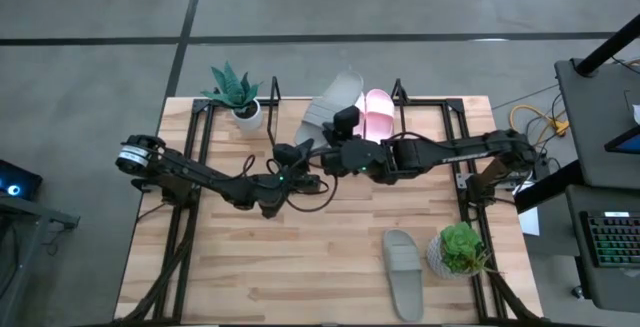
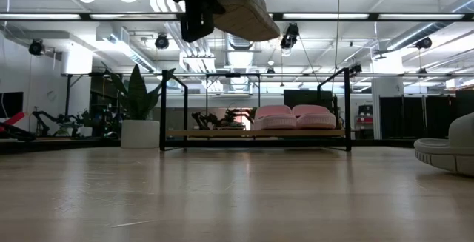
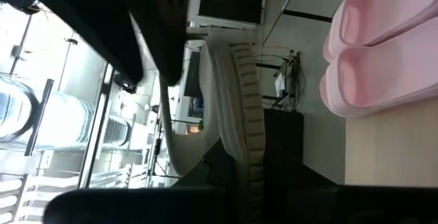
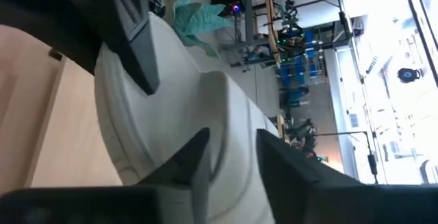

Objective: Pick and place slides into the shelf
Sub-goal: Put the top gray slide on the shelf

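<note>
One grey-green slide (image 1: 330, 102) (image 2: 248, 16) hangs in the air in front of the shelf (image 2: 222, 133) at the table's far edge, with only my left gripper shut on it. My left gripper (image 1: 298, 153) is at its near-left end and my right gripper (image 1: 345, 130) at its right side. Two pale pink slides (image 1: 378, 112) (image 2: 295, 116) lie side by side on the shelf board, soles down. The other grey-green slide (image 1: 405, 272) (image 2: 448, 149) lies flat on the table near the right front corner. My left gripper (image 3: 239, 179) holds the slide by its near-left end (image 3: 248, 145), the ribbed sole rim running between the fingers. It comes from the table's left and near side. The slide is lifted clear, roughly level. My right gripper (image 4: 229, 152) is letting go of a raised part of the slide's upper side (image 4: 229, 114) between its two fingers; strap or rim, I cannot tell. It reaches in from the table's right, above the slide. The left arm's finger (image 4: 130, 39) lies on the same slide farther along.
A white-potted spiky plant (image 1: 236, 95) stands at the shelf's left end, and a bushy green plant (image 1: 460, 252) sits by the right front corner. The shelf board left of the pink slides (image 2: 215, 132) is bare. Black arm-mount frames (image 1: 190, 167) run along both table sides.
</note>
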`<state>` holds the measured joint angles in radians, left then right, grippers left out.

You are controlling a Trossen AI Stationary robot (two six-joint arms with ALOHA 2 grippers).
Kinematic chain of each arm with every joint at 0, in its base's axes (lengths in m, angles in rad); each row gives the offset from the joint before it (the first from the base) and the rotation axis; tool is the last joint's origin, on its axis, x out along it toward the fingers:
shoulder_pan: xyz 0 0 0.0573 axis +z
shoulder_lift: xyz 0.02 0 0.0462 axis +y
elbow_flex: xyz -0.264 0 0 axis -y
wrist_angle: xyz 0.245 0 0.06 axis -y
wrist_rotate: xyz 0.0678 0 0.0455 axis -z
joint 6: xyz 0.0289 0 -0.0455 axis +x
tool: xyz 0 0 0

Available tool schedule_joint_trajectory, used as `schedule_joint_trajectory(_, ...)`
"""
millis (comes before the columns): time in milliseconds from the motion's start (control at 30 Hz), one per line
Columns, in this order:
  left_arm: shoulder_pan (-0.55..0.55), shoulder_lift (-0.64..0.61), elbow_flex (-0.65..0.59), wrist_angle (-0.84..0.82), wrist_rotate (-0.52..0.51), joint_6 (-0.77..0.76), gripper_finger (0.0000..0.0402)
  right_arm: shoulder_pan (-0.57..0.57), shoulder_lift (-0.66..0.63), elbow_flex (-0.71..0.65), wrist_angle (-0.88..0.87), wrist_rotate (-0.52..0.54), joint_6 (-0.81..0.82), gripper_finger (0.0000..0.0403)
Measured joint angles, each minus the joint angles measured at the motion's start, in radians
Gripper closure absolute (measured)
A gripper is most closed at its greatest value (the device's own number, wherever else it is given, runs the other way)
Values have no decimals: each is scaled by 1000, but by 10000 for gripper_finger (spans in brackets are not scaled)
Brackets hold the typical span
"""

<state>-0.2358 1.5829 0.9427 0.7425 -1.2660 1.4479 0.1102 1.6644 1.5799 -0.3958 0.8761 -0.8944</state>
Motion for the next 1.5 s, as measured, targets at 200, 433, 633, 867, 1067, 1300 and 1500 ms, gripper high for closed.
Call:
schedule_joint_trajectory(200, 4, -3, -31, -8, -8, 1, 389, 3, -43, 4, -77, 42, 43, 221)
schedule_joint_trajectory(433, 5, -67, -113, 9, -9, -27, 389, 11, -167, 4, -267, -121, 207, 189)
schedule_joint_trajectory(633, -11, -116, -137, 33, 13, -44, 389, 8, -203, -34, -341, -222, 131, 201)
schedule_joint_trajectory(867, -16, -125, -139, 34, 84, -54, 389, 7, -215, -47, -274, -246, 65, 219)
schedule_joint_trajectory(1067, -16, -123, -143, 34, 86, -43, 389, -83, -258, -14, -278, -570, 286, 227)
schedule_joint_trajectory(1300, -15, -123, -131, 36, 124, 1, 389, -287, -255, 6, -302, -914, 499, 216)
schedule_joint_trajectory(1500, -15, -123, -130, 37, 123, 6, 389, -404, -250, 17, -308, -1055, 538, 207)
